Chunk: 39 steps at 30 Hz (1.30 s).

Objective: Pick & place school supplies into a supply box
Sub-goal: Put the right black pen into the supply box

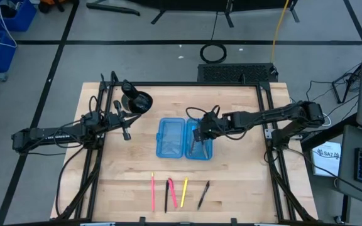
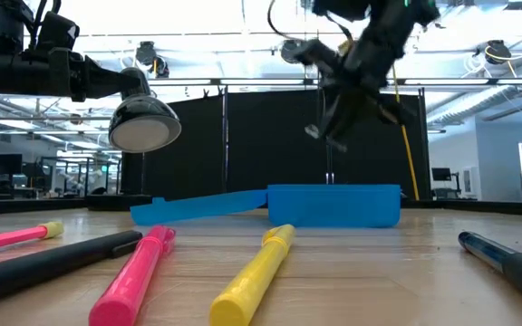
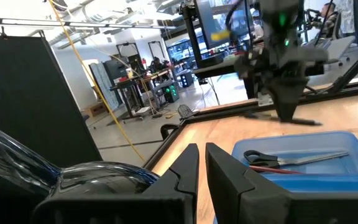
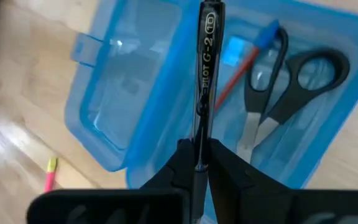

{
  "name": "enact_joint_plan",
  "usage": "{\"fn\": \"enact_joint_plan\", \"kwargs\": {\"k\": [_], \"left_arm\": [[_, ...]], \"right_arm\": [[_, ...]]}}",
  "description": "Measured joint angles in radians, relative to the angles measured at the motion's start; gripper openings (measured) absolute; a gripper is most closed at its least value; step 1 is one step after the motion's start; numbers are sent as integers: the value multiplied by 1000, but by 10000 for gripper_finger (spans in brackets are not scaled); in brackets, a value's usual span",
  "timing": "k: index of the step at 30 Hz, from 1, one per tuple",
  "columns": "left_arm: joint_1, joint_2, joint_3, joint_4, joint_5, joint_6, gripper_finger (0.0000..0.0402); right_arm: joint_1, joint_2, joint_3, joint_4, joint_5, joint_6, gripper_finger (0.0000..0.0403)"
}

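Right end effector over the supply box, pinching a clear pen by one end, so the rest of the barrel pokes out past the fingertips towards the open tray

Box lying open in two halves mid-desk; scissors and a thin red pencil already in the half under the right arm, other half bare, hence the pen aimed at the filled side

Step judged as lowering and releasing; pen hangs clear of the tray in the low view, so a drop from here could bounce off the rim

Left end effector parked near the far-left of the desk beside a black cup-like object, fingers pressed close together, nothing held

Remaining supplies in a row near the front edge: two pink pens, yellow pen, two black pens
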<state>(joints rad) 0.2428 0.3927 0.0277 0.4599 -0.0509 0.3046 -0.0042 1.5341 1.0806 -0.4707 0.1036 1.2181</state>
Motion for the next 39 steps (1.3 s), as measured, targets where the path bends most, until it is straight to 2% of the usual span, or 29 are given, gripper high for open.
{"fn": "enact_joint_plan", "kwargs": {"k": [7,11,15,24,33,39], "left_arm": [[0,0,0,0,0,2,35],[0,0,0,0,0,5,35],[0,0,0,0,0,7,35],[0,0,0,-2,0,28,35],[0,0,0,-12,0,41,35],[0,0,0,-14,0,41,35]], "right_arm": [[-61,0,-186,243,-29,26,19],[-99,1,-239,302,-48,25,17],[-108,0,-246,302,-104,18,17],[-99,2,-246,295,-109,36,17],[-87,87,-246,317,-115,62,17],[-108,141,-242,351,-162,60,18]]}}
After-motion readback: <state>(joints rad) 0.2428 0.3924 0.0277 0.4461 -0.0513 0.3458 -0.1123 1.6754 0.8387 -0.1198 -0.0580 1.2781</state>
